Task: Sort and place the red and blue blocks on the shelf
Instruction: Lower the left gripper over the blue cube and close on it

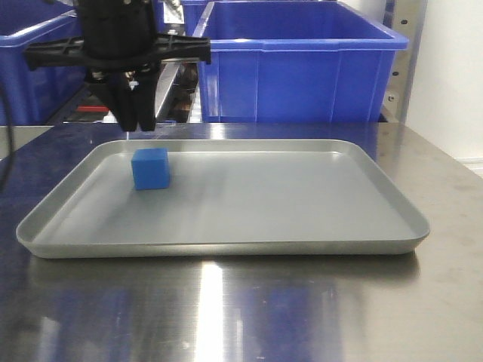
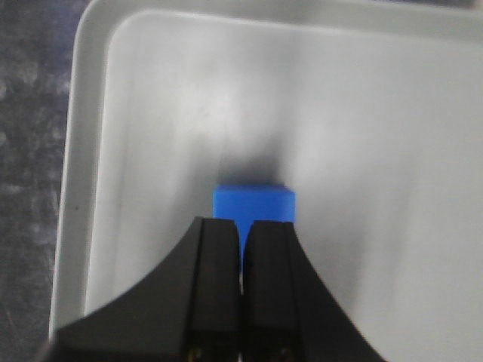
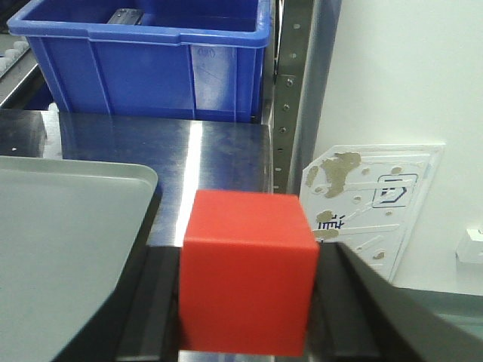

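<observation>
A blue block [image 1: 151, 168] sits on the grey tray [image 1: 362, 219] near its back left corner. My left gripper [image 1: 136, 121] hangs just above and behind it, jaws shut and empty. In the left wrist view the shut fingers [image 2: 219, 279] sit over the near edge of the blue block [image 2: 253, 204]. My right gripper [image 3: 245, 302] is shut on a red block [image 3: 247, 271], held beside the right edge of the tray [image 3: 68, 226] near the table's right end. The right gripper is out of the front view.
Blue bins [image 1: 302, 64] stand behind the tray, beyond the back edge of the steel table [image 1: 241, 309]. In the right wrist view a blue bin [image 3: 151, 64], a metal shelf post [image 3: 290, 98] and a white panel [image 3: 377, 196] stand beyond the table's edge.
</observation>
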Available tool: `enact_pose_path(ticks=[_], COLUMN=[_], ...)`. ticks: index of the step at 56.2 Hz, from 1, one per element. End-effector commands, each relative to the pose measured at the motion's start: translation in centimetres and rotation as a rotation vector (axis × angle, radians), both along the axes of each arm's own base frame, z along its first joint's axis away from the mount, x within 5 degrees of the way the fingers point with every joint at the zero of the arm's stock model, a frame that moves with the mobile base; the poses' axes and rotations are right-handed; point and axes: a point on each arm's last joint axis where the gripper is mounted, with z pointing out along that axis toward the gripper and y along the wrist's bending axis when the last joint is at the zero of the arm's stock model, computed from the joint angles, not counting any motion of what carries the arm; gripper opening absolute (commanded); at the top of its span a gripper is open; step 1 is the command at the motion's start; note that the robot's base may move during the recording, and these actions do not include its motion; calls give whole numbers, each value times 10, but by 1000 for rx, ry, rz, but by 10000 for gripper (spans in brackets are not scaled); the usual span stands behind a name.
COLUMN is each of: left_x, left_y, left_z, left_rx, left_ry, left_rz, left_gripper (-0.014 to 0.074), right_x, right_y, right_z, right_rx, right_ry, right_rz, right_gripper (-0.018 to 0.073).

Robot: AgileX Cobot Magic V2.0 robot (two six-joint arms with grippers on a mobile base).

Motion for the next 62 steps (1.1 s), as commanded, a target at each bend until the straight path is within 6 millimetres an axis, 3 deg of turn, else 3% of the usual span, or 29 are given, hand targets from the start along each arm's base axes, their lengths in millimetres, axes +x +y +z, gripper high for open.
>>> enact_pose_path(ticks=[1,9,20,25,45,62], left_x=[0,2,1,0,3,15], left_y=[-1,-4,-5,-5,-9,-9], left_z=[27,26,25,25,19,-1], left_rx=[-27,-20,-43,-41,-65,-21], left_ry=[-52,-19,-3,0,7,24], left_rz=[18,29,47,48,46,54], left_gripper=[90,189,464,547,549,549], right_x=[1,1,1,1,1,1], right_y=[-1,-1,-1,-1,-1,-1], right_z=[18,17,17,17,17,17], right_rx=[-7,-7,-7,-7,-7,-7], right_ry=[-119,-118,-118,-118,-118,-118], right_rz=[-10,-10,-10,-10,-10,-10], right_gripper=[300,300,300,300,300,300])
